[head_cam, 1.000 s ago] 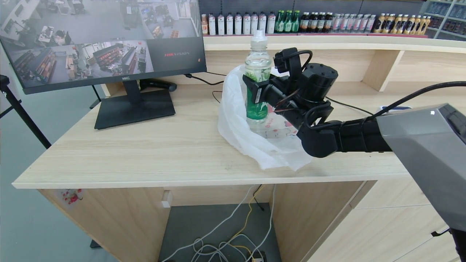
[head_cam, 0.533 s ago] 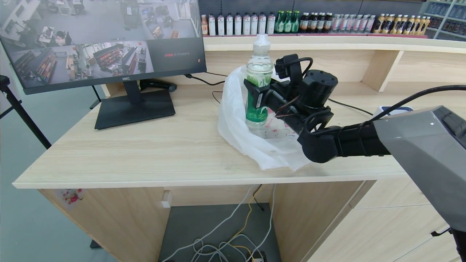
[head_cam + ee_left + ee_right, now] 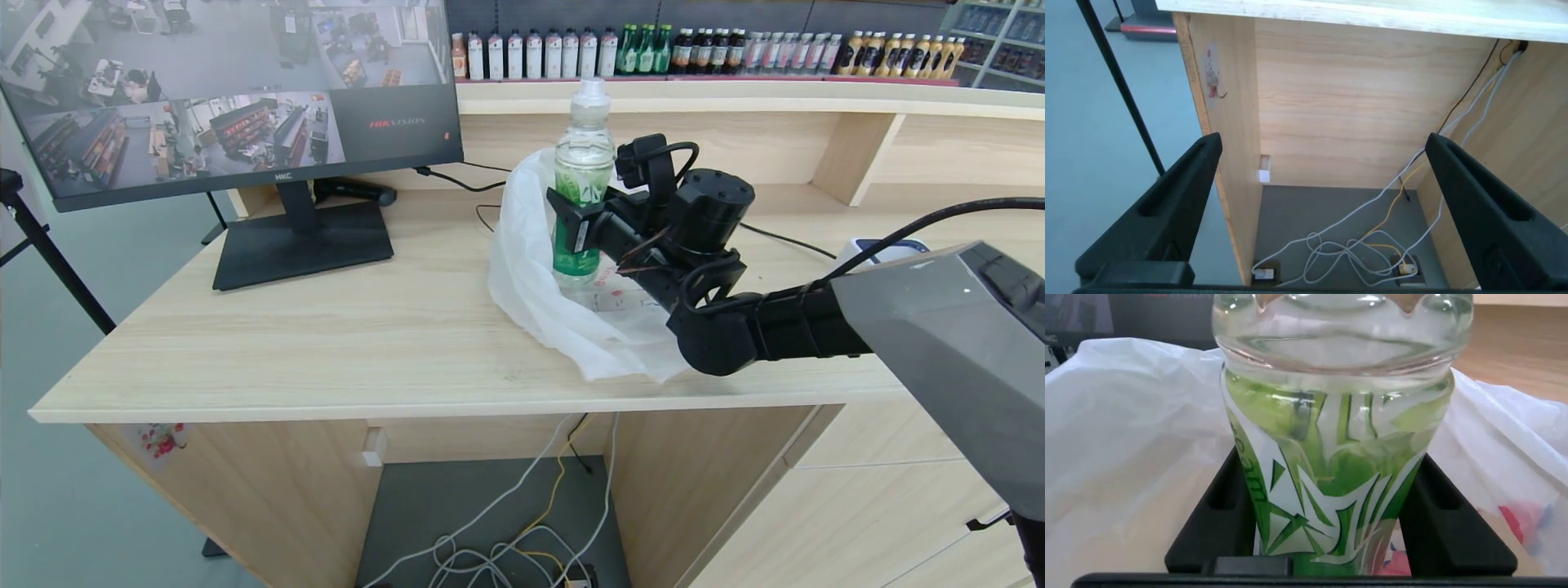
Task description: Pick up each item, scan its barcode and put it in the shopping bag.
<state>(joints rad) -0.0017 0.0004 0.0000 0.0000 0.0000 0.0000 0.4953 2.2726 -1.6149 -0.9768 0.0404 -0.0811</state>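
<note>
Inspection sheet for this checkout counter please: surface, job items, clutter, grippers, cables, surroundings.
Surface: light wood counter, no damage seen.
Job's things: bottle upright at the open mouth of the white shopping bag.
Clutter: monitor on its stand; black handheld device behind it.
Grippers: right gripper shut on the bottle; left gripper open, low in front of the counter.
Cables: loose cables on the floor under the counter; black lead along the counter's back.
Surroundings: shelf of drinks along the back.

A monitor stands on the wooden counter; cables, seemingly tangled, lie underneath.
</note>
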